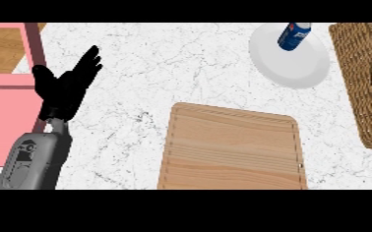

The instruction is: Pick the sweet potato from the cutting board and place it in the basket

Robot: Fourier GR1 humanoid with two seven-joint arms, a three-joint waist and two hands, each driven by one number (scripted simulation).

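Looking down from my head, my left hand (67, 86) rests open, fingers straight, at the counter's left edge. Right of it lies the cutting board (232, 150), bare; no sweet potato shows. Farther right, the wicker basket (354, 73). My right hand is unseen, so I judge placing nearly done.

A single head view looked steeply down on the worktop (181, 64) from close above, with the cutting board (232, 150) at its lower centre and the basket (356, 78) cut by its right edge.
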